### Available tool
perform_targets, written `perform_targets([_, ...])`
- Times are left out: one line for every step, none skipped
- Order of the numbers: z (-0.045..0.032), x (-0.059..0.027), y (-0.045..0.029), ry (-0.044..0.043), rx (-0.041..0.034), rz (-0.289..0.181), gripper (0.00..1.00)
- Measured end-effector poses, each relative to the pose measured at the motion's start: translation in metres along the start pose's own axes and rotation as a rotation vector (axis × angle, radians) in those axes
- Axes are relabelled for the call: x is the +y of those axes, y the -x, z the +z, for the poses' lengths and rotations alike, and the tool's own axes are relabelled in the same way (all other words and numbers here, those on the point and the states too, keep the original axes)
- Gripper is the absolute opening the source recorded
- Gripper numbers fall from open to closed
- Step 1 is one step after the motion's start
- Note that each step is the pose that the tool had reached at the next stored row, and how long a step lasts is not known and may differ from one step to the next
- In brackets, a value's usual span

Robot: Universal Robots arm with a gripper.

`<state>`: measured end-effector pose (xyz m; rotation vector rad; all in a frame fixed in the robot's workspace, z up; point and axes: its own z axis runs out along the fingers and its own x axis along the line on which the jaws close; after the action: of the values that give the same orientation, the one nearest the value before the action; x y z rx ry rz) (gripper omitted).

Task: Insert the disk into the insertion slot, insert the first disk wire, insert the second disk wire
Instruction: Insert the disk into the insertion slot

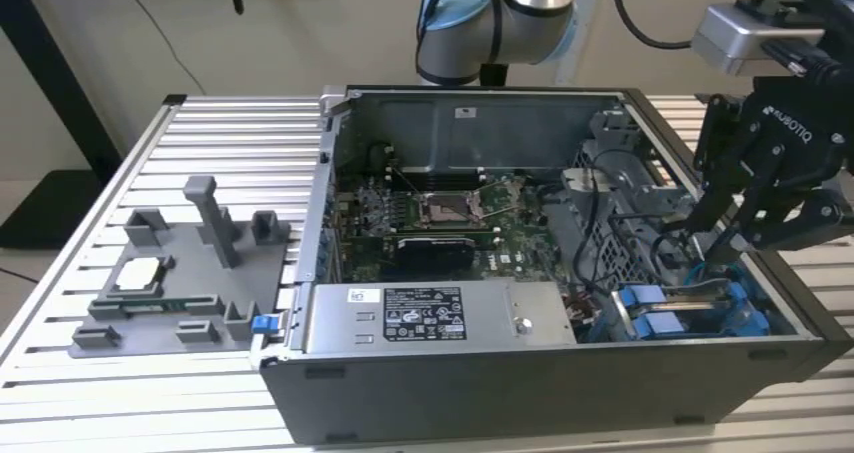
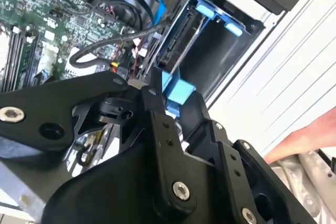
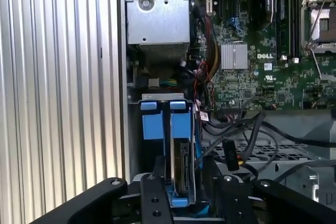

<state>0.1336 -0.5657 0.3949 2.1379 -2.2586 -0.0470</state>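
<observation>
One step looks partly done: the disk [image 3: 182, 174] stands on its edge, partway down in the slot [image 3: 152, 121], at the near corner of the case [image 1: 534, 383] on the exterior view's right. The gripper [image 3: 185, 199] has its jaws wide open, not holding the disk. Black wires [image 3: 230, 155] lie loose just beside the slot and none looks plugged into the disk, so I think both wire steps are left to do.

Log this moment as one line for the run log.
end effector: fully open | disk: on edge, partly in insertion slot | hand: outside computer case
</observation>
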Motion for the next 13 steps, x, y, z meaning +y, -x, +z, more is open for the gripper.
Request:
perform_targets([-0.0006, 0.0012, 0.0013, 0.0000, 0.0002, 0.000, 1.00])
perform_targets([-0.0009, 0.0031, 0.0028, 0.0000, 0.0002, 0.000, 1.00])
perform_targets([-0.0008, 0.0050, 0.0040, 0.0000, -0.0004, 0.000, 1.00])
perform_targets([-0.0010, 0.0066, 0.0053, 0.0000, -0.0010, 0.000, 1.00])
perform_targets([-0.0014, 0.0080, 0.0065, 0.0001, -0.0020, 0.000, 1.00])
perform_targets([-0.0019, 0.0093, 0.0074, 0.0001, -0.0031, 0.000, 1.00])
perform_targets([-0.0027, 0.0103, 0.0080, 0.0002, -0.0034, 0.000, 1.00])
perform_targets([-0.0035, 0.0110, 0.0082, 0.0002, -0.0035, 0.000, 1.00])
perform_targets([-0.0035, 0.0113, 0.0083, 0.0002, -0.0037, 0.000, 1.00])
perform_targets([-0.0035, 0.0113, 0.0083, 0.0002, -0.0038, 0.000, 1.00])
perform_targets([-0.0035, 0.0113, 0.0083, 0.0002, -0.0039, 0.000, 1.00])
perform_targets([-0.0035, 0.0113, 0.0084, 0.0002, -0.0038, 0.000, 1.00])
perform_targets([-0.0035, 0.0113, 0.0089, 0.0002, -0.0038, 0.000, 1.00])
